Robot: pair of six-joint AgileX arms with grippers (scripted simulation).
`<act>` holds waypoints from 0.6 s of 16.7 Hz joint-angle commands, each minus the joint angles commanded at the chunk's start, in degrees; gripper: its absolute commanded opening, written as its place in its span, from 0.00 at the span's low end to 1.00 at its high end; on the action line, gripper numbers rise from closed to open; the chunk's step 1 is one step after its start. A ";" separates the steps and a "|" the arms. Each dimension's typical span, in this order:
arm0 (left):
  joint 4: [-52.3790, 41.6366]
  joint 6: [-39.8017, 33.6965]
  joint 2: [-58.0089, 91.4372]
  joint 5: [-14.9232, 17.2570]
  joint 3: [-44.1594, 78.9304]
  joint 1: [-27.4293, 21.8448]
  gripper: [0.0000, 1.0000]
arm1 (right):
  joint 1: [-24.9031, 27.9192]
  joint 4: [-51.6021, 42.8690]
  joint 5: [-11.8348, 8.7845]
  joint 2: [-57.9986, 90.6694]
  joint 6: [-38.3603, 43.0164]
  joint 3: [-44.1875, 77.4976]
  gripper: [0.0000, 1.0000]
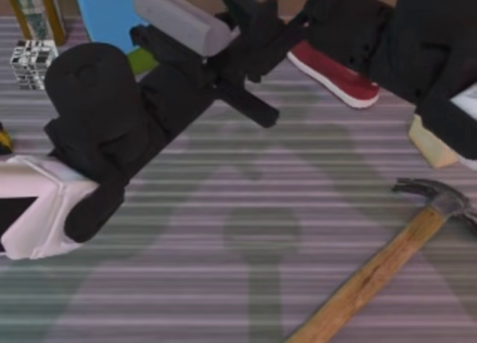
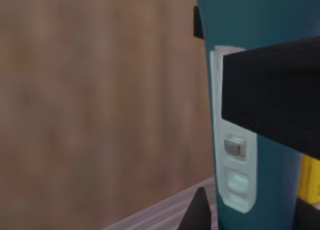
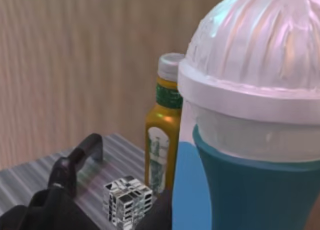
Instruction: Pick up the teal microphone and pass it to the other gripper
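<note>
The teal microphone point(image 2: 265, 35) stands upright in the air over the far middle of the table. Its white switch strip point(image 2: 235, 165) faces the left wrist camera. My left gripper point(image 2: 252, 215) is shut on the lower handle, one fingertip point(image 2: 200, 212) on each side. In the top view the left gripper point(image 1: 250, 37) lies under the arms and hides the microphone. My right gripper point(image 1: 291, 30), the other gripper, meets it from the right, and a black part of it point(image 2: 270, 100) crosses the handle higher up. The round white head point(image 3: 255, 55) fills the upper right of the right wrist view.
A wooden hammer point(image 1: 387, 261) lies at the front right, and a red shoe point(image 1: 335, 78) at the back. A mirrored cube point(image 1: 31, 62), a yellow bottle point(image 3: 162, 140) and a blue box point(image 1: 108, 15) stand at the back left. A beige block point(image 1: 432, 145) sits at the right.
</note>
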 joint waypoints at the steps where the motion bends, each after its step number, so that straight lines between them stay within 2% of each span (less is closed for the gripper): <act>1: 0.00 0.00 0.00 0.00 0.00 0.00 0.00 | 0.21 0.17 0.21 0.84 0.01 0.79 1.00; 5: 0.00 0.00 0.00 0.00 0.00 0.00 0.00 | 0.27 0.23 0.28 1.09 0.02 1.03 1.00; 10: 0.00 0.00 0.00 0.00 0.00 0.00 0.00 | 0.27 0.23 0.28 1.09 0.02 1.03 0.62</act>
